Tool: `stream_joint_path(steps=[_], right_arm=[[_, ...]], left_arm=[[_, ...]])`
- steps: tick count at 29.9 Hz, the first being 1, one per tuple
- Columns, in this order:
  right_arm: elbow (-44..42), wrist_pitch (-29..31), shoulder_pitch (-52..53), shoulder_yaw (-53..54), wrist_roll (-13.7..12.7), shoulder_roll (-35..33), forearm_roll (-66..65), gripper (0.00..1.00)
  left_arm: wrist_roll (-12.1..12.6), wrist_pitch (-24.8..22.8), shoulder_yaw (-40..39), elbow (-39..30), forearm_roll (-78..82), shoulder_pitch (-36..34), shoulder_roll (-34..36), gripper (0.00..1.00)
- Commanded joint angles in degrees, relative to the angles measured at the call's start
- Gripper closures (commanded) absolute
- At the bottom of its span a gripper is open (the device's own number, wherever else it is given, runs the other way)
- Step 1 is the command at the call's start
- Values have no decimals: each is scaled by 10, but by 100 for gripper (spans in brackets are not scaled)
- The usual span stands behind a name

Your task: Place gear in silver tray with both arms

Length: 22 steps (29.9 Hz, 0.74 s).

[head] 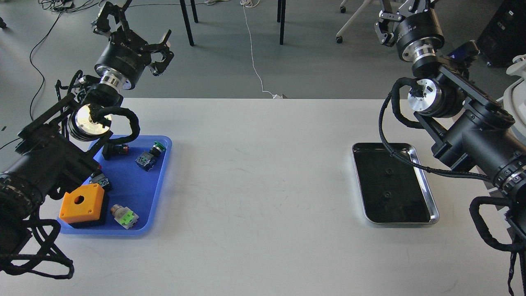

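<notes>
The silver tray point(426, 193) lies on the right of the white table, its dark mirror bottom bare. The gear lies in a blue plastic tray point(158, 193) on the left: an orange box point(81, 201), a green-capped switch point(150, 155), a black part point(116, 150), a white and green part point(125, 216) and a small switch point(100, 179) partly hidden by my left arm. My left gripper point(133, 28) is raised beyond the table's far edge, claws spread and empty. My right gripper point(400, 12) is raised at the top right, cut by the frame's edge.
My left arm's forearm point(45, 164) overlaps the blue tray's left side. My right arm's forearm point(476, 139) hangs beside the silver tray's far right corner. Chair legs point(187, 20) and a white cable point(254, 61) are on the floor beyond the table.
</notes>
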Motion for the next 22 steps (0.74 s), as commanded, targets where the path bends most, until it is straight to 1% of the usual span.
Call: stream_joint_path(steps=[1, 2, 4, 8, 16, 20, 22], right_arm=[[0, 32, -35, 48, -14, 9, 57, 1], [-1, 43, -41, 54, -19, 10, 77, 1], [-1, 67, -52, 57, -19, 13, 104, 1], [-2, 105, -74, 62, -19, 24, 111, 1], [2, 117, -104, 71, -17, 25, 116, 1], [3, 150, -103, 64, -17, 25, 116, 1], [4, 153, -103, 62, -17, 26, 115, 1]], left_arm=[[1, -3, 0, 15, -1, 2, -22, 2], [1, -4, -2, 17, -1, 4, -27, 2], [1, -4, -16, 22, -1, 9, -35, 2], [1, -5, -33, 47, -1, 17, -59, 2], [-1, -3, -35, 50, -1, 28, -71, 2], [-5, -2, -36, 50, -1, 35, -71, 2], [-6, -2, -36, 48, -1, 38, -73, 2]])
